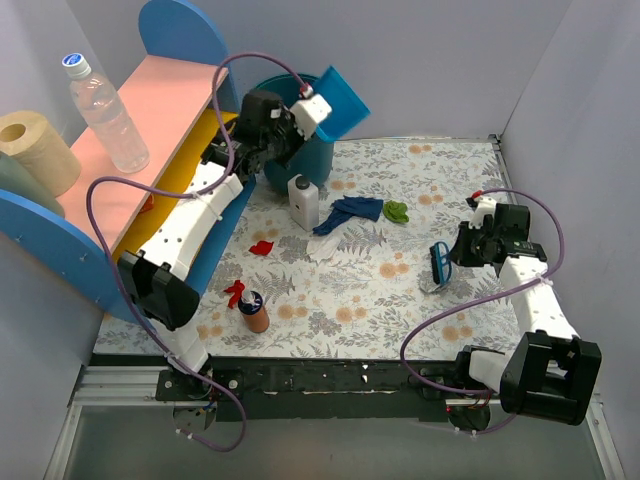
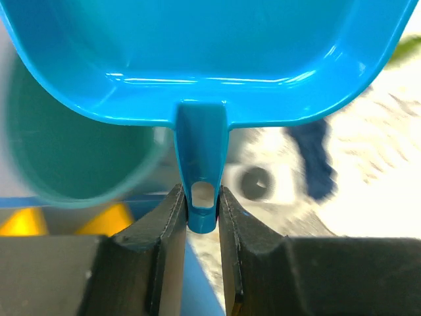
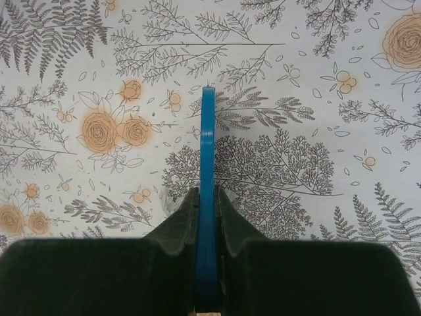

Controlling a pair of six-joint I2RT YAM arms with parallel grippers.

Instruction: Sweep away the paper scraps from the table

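Observation:
My left gripper (image 1: 298, 118) is shut on the handle (image 2: 202, 178) of the blue dustpan (image 1: 340, 98), holding it tilted over a blue bin (image 1: 283, 150) at the back. My right gripper (image 1: 455, 252) is shut on the blue hand brush (image 1: 438, 262), whose handle (image 3: 207, 145) sits edge-on between its fingers just above the table (image 1: 400, 310). Pieces of cloth lie on the table: a dark blue one (image 1: 350, 210), a green one (image 1: 396, 211), two red ones (image 1: 262, 247) (image 1: 235, 291). A small silver-grey scrap (image 3: 164, 197) lies beside my right fingers.
A white bottle (image 1: 304, 200) stands near the bin. A small orange bottle (image 1: 255, 313) stands at the front left. The pink-and-yellow shelf unit (image 1: 150, 110) on the left carries a water bottle (image 1: 105, 100) and a paper roll (image 1: 35, 150).

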